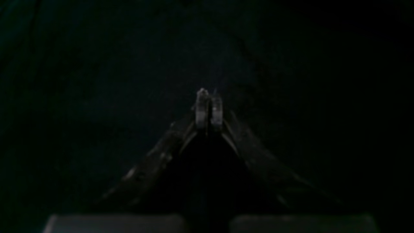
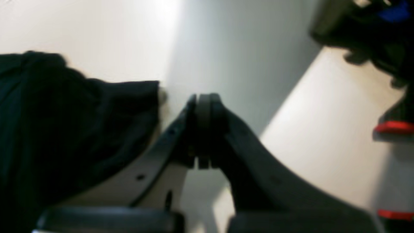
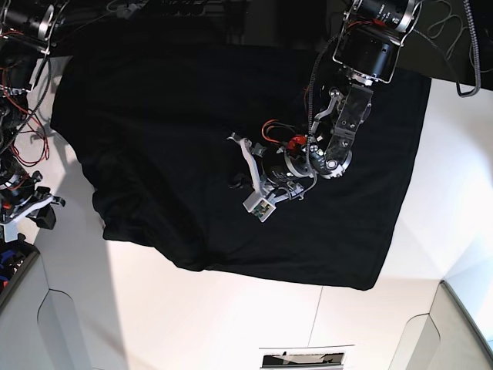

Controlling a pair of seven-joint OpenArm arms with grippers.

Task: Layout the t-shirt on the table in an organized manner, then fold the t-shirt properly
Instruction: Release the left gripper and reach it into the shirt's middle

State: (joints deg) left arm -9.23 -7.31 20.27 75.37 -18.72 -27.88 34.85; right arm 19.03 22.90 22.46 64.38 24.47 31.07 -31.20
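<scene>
Stage: laying out, by my judgement; no fold is visible in the base view.
T-shirt [image 3: 192, 139]: black, spread wide over the white tabletop [image 3: 231, 324], covering most of its upper part; no print shows, so I cannot tell which face is up.
Done: most of the cloth lies flat, and the near hem runs fairly straight along the lower right.
Left: the lower-left edge is bunched and wrinkled, the upper-left part is lost in shadow, and all the folding remains.
Long axis: roughly diagonal, upper left to lower right; which end is the collar I cannot tell.
Left hand [image 1: 208, 108]: clenched, tips together over dark cloth near the shirt's middle; whether a pinch of fabric is caught I cannot tell.
Right hand [image 2: 203, 129]: clenched on nothing, just beside the shirt's edge, above bare tabletop.
</scene>
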